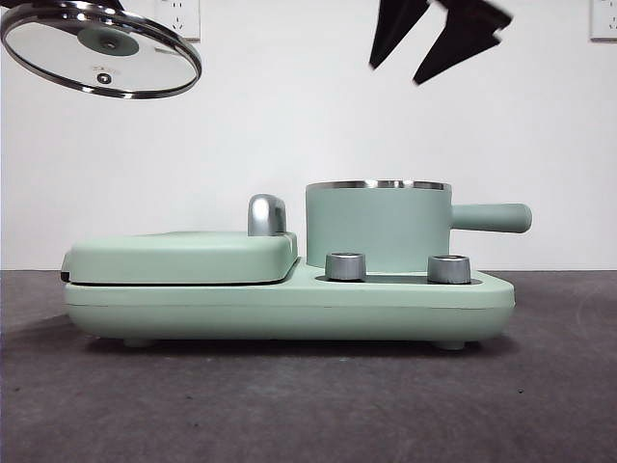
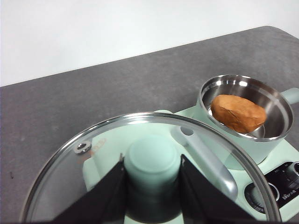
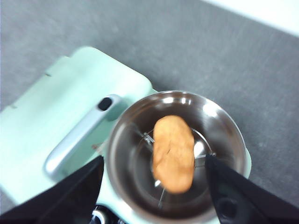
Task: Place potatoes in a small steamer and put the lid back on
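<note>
The mint-green small steamer point(image 1: 378, 228) stands on its base with the side handle pointing right. Inside it lies the orange-brown potato point(image 2: 238, 113), also seen from above as the potato point(image 3: 174, 153) in the steel bowl of the steamer point(image 3: 177, 154). My left gripper point(image 2: 153, 170) is shut on the green knob of the glass lid point(image 2: 93, 177), holding the lid point(image 1: 101, 48) high at the upper left, tilted. My right gripper point(image 3: 154, 179) hangs open and empty above the steamer; its black jaws show as the right gripper point(image 1: 439, 39) at the top of the front view.
A flat mint-green griddle point(image 1: 183, 256) with a chrome handle point(image 1: 266, 214) sits left of the steamer on the same base point(image 1: 289, 309). Two steel dials point(image 1: 346, 266) face the front. Dark grey tabletop point(image 1: 289, 405) lies all around.
</note>
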Available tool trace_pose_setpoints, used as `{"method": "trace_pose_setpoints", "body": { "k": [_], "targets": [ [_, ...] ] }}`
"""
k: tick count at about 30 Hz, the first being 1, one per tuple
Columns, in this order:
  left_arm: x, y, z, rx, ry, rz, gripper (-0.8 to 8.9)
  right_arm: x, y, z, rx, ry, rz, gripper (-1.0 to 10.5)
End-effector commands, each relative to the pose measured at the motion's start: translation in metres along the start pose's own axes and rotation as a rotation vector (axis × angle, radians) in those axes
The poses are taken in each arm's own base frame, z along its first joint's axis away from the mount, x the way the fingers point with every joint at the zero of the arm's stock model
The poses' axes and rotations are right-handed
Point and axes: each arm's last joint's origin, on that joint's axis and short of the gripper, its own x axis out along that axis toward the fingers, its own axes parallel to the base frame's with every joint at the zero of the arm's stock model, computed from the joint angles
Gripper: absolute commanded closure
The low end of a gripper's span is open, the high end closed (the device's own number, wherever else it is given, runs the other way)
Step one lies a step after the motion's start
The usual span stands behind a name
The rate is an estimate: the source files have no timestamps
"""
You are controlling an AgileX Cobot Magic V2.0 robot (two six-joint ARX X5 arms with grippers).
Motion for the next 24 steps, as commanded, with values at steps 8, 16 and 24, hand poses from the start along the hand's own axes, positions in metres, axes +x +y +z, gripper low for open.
{"method": "trace_pose_setpoints", "body": {
  "k": [8,16,24],
  "targets": [
    [0.016,-0.017,0.010,0.045,-0.065,-0.081,8.02,-0.049,0.016,-0.080,0.007,-0.129,-0.029,6.1],
    [0.044,-0.035,0.014,0.083,-0.124,-0.155,8.02,-0.082,0.025,-0.126,0.003,-0.194,-0.056,6.1],
    [0.090,-0.059,0.015,0.111,-0.159,-0.192,8.02,-0.108,0.029,-0.143,0.028,-0.211,-0.136,6.1]
  ]
}}
